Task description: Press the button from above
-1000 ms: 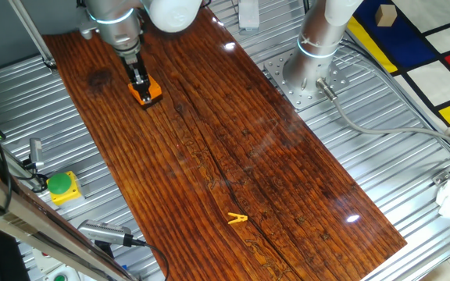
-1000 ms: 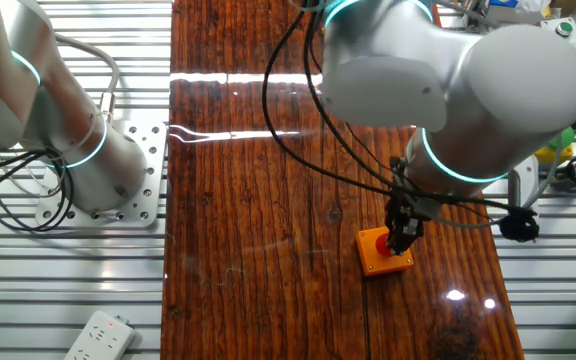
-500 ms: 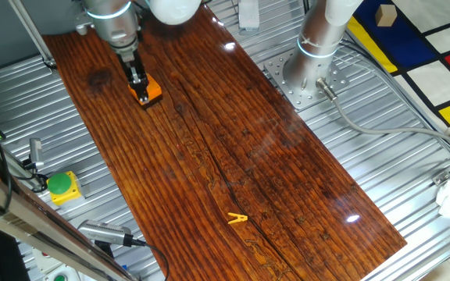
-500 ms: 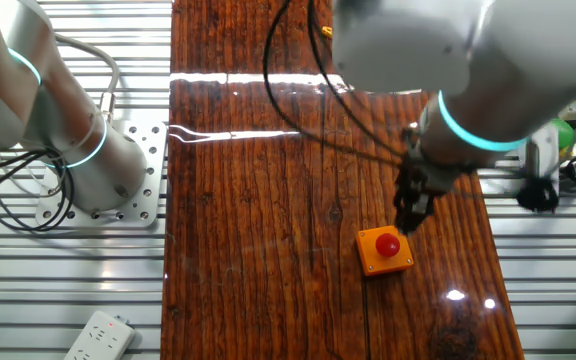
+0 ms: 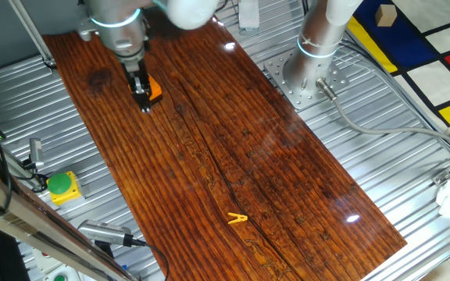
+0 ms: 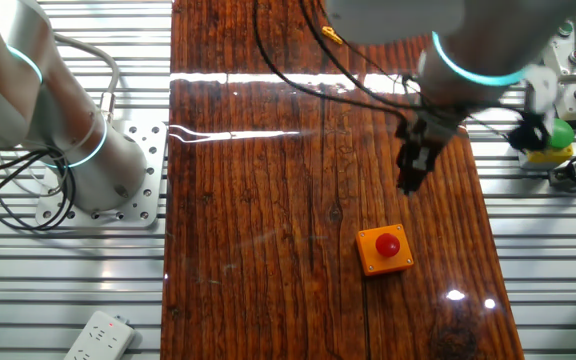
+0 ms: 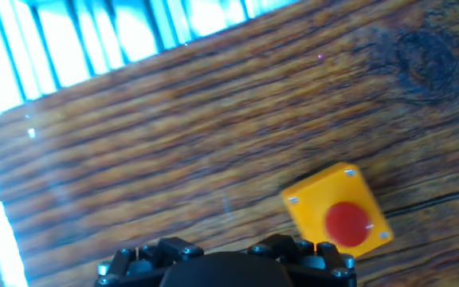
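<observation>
The button is a small red cap (image 6: 387, 242) on a square orange box (image 6: 371, 261), standing on the wooden table top. In one fixed view only part of its orange box (image 5: 155, 88) shows behind the gripper. In the hand view the red cap (image 7: 347, 223) lies at the lower right, fully uncovered. My gripper (image 6: 408, 181) hangs above the table, apart from the button and clear of it, with nothing in it. It also shows in one fixed view (image 5: 143, 102). The hand view shows that the fingertips have a gap.
A green round button on a yellow box (image 5: 60, 185) sits off the wood on the metal table, also in the other fixed view (image 6: 556, 136). A yellow clip (image 5: 237, 219) lies on the wood. A second arm's base (image 6: 83, 160) stands beside the board.
The gripper was down on the red cap one second ago. It has since risen off the button and moved away from it. The button has stayed in place.
</observation>
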Controlling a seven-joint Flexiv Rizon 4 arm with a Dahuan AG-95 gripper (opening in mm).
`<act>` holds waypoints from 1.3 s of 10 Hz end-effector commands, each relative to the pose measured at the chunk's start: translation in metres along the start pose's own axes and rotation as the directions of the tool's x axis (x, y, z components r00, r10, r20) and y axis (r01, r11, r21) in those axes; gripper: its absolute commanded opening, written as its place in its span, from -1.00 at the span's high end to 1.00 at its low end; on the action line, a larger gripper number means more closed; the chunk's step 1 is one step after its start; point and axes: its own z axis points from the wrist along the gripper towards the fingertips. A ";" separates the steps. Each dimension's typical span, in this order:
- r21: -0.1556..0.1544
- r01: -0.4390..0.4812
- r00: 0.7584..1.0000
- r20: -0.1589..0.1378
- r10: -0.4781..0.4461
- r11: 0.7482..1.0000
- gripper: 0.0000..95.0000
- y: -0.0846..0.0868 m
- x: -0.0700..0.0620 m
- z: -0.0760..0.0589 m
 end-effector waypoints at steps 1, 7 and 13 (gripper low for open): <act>0.026 0.001 1.000 0.009 -0.002 1.000 -0.20 0.020 0.003 -0.008; 0.050 0.002 0.999 -0.041 0.000 0.999 0.60 0.047 0.023 -0.028; 0.059 0.003 0.997 -0.073 0.002 0.998 0.60 0.059 0.042 -0.029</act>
